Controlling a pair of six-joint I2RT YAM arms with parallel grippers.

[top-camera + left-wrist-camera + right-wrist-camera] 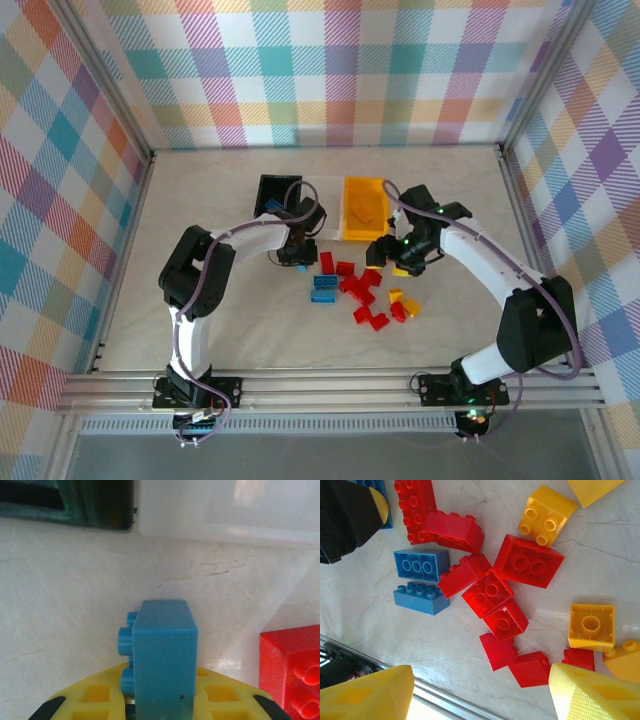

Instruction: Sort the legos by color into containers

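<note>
bins: three in a row at the far side of the table, reading left to right black bin, white bin, yellow bin.
bin contents: a blue piece in the black bin and an orange piece in the yellow bin.
red bricks: nine counted in the right wrist view, crowded together in the middle of the pile, several touching, one partly behind a finger.
loose blue bricks: two, lying side by side at the left edge of the pile, just beside the red ones.
held blue brick: one, standing upright between the yellow pads, studs facing left, in front of the gap between the black and white bins.
yellow bricks: three loose at the right of the pile; a yellow corner at the top edge of that view may be another, cannot tell.
left gripper: clenched on the held blue brick, low over the table near the bins.
right gripper: released, its fingers spread wide above the pile with nothing between them.
in the way: one red brick sits just right of the held blue brick, with a gap showing between them; the left arm crosses in front of the white bin in the top view.
</note>
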